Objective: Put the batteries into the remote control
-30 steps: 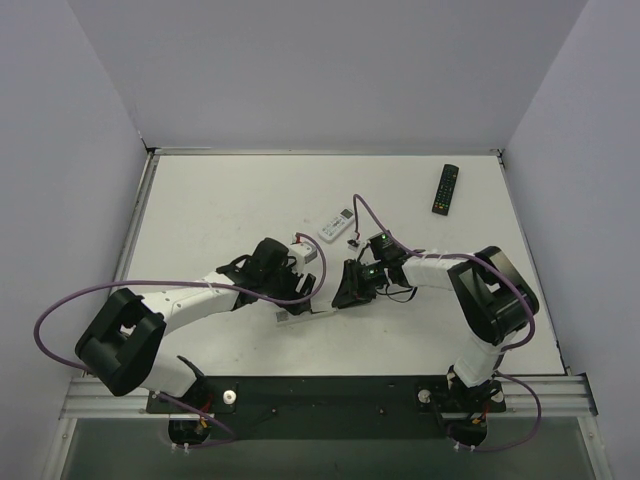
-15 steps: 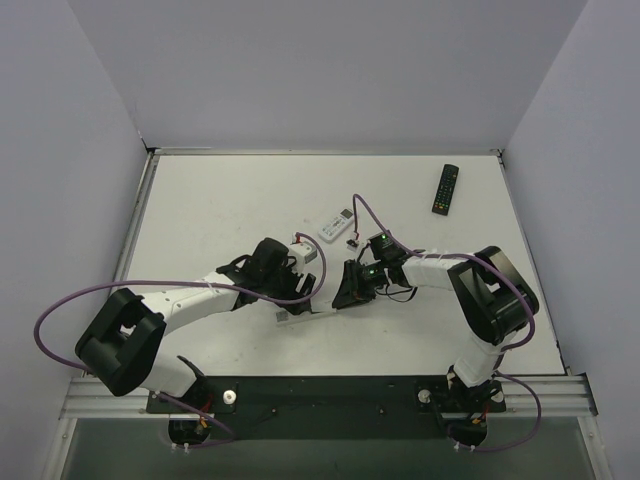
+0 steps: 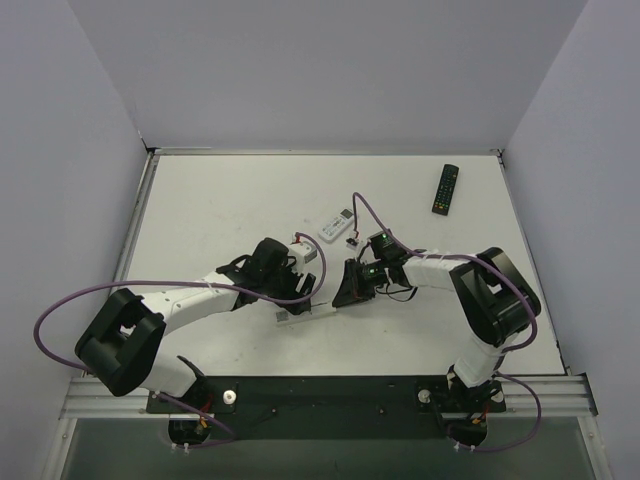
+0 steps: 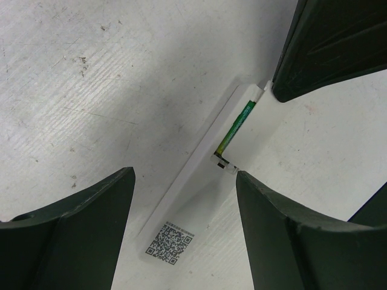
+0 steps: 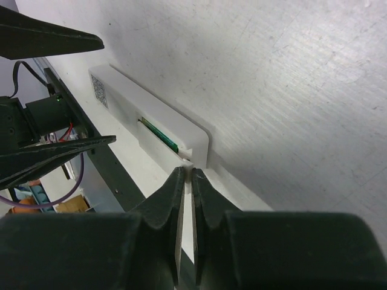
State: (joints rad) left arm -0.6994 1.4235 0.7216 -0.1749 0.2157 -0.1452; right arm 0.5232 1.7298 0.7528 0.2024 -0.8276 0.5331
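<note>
Remote control (image 4: 187, 205): lies flat on the surface (image 4: 72, 72), label end to the left, its battery bay open at the right end.
Battery (image 4: 234, 127): one green cell shows edge-on, low in the remote control's bay; a second cannot be made out.
Left gripper (image 4: 184, 181): spread wide, one finger on each side of the remote control's middle, touching neither flank.
Right gripper (image 5: 187, 175): fingers pressed together with only a slit between them, tips at the remote control's bay end. Whether a thin lip is nipped there cannot be told.
Step in hand (judged): fitting the battery cover over the cell and working at the bay end.
Method advised: close the left gripper across the remote control's width first, to brace it. Then have the right gripper press low and along the remote control's long axis.
Risk: unbraced, the remote control may slide or pivot.
Bystanders: wider white remote (image 3: 335, 225) and black remote (image 3: 445, 189), both beyond the remote control and apart from it.
</note>
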